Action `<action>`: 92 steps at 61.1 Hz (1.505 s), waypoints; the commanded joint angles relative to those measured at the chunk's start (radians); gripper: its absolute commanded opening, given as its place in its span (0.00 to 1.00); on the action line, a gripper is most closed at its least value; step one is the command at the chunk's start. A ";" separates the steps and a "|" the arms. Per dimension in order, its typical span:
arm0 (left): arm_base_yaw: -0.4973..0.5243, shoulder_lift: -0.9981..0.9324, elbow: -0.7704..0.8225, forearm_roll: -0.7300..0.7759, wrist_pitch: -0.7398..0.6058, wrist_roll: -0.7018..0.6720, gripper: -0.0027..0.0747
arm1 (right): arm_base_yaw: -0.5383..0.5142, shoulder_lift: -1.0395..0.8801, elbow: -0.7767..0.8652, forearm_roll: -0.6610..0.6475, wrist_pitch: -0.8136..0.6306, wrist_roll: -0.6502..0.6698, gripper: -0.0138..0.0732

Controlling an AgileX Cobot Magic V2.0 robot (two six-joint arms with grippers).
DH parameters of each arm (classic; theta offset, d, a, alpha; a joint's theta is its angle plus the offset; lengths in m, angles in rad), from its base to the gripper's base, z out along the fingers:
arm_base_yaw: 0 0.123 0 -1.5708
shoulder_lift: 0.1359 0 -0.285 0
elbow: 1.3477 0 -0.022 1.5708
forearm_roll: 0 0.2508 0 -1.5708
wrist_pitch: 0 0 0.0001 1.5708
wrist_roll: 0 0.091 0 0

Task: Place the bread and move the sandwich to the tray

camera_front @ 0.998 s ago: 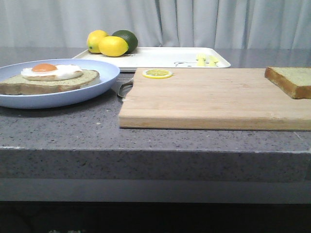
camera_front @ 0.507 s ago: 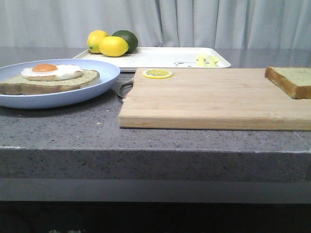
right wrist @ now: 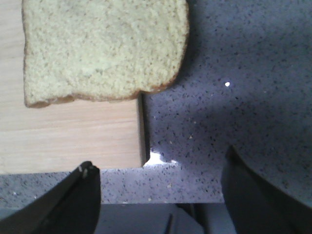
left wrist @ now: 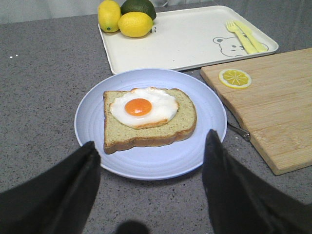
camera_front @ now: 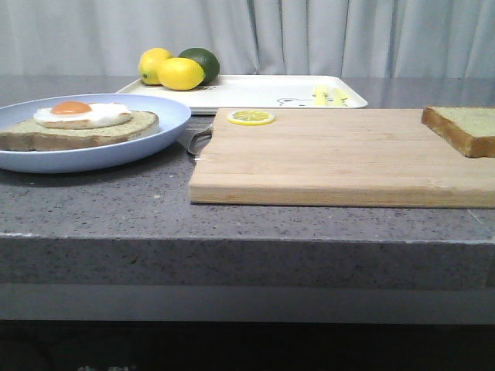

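The bread [camera_front: 464, 127] lies at the right end of the wooden cutting board [camera_front: 340, 154]; in the right wrist view it [right wrist: 102, 48] overhangs the board's corner. The sandwich [camera_front: 81, 124], a slice with a fried egg, sits on the light-blue plate [camera_front: 166, 116], also in the left wrist view [left wrist: 146, 119]. The white tray [camera_front: 263, 91] lies behind, also in the left wrist view [left wrist: 190, 36]. My left gripper [left wrist: 151, 146] is open and empty above the plate's near rim [left wrist: 151, 170]. My right gripper [right wrist: 158, 168] is open and empty over the counter near the board's corner. Neither gripper shows in the front view.
Two lemons [camera_front: 179, 73] and a lime [camera_front: 201, 60] sit on the tray's left end, with a yellow fork and knife [left wrist: 246, 36] on its right end. A lemon slice [camera_front: 250, 117] lies on the board. A metal utensil [left wrist: 239, 131] lies between plate and board. The counter's front edge [camera_front: 247, 239] is close.
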 commanded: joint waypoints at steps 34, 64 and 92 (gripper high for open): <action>-0.009 0.008 -0.029 0.023 -0.076 0.003 0.60 | -0.229 0.329 -0.032 0.613 0.026 -0.381 0.77; -0.009 0.008 -0.029 0.025 -0.076 0.003 0.60 | -0.226 0.459 -0.032 0.732 0.091 -0.483 0.72; -0.009 0.008 -0.029 0.025 -0.076 0.003 0.60 | -0.180 0.499 -0.032 0.738 0.106 -0.498 0.57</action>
